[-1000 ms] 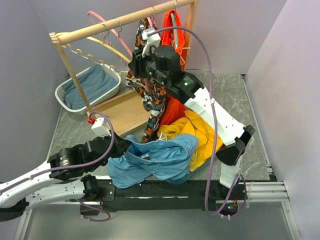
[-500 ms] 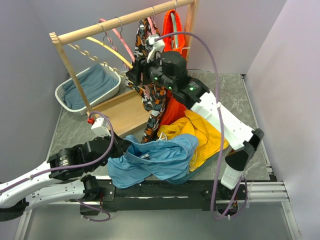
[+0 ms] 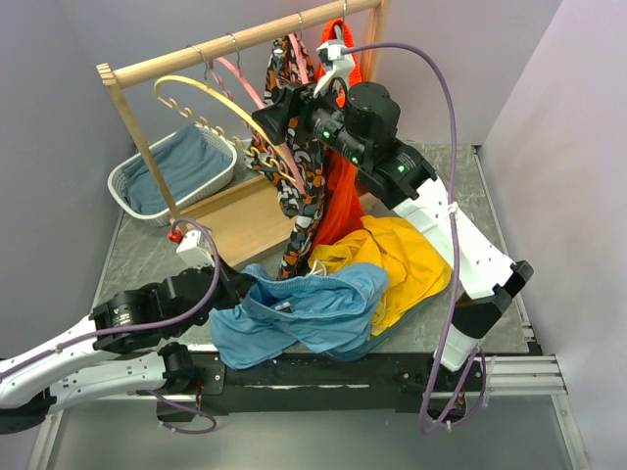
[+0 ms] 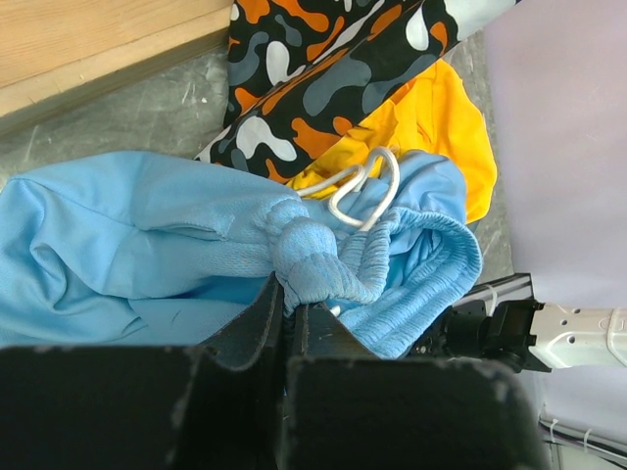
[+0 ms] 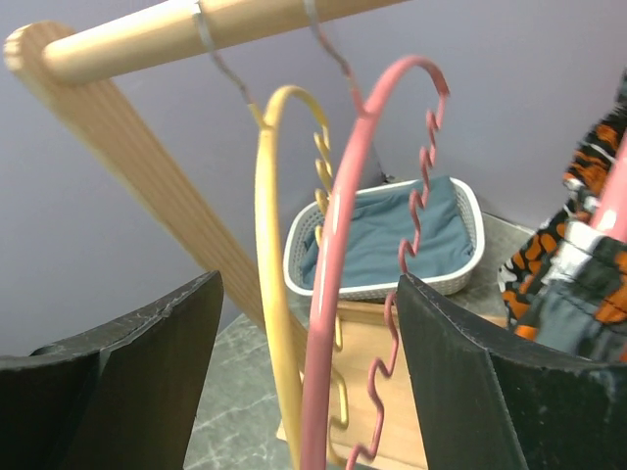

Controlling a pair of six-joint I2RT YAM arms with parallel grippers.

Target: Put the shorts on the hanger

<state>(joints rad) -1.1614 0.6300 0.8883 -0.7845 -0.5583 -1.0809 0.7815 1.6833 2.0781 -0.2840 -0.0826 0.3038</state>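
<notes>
Left gripper (image 4: 291,299) pinched shut on shorts (image 3: 304,313) waistband, shorts heaped at bench (image 3: 485,191) front. Right gripper (image 5: 304,367) gapes around hanger (image 5: 343,186) on rail (image 3: 235,44), gripping nothing. Shorts limp, light; hold by the elastic

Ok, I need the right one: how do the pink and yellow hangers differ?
The thin pink arched hanger hangs in front, overlapping the thin yellow arched hanger. Pink's hook sits farther from the end of the wooden rail than yellow's. Both have notched edges and wire hooks.
</notes>
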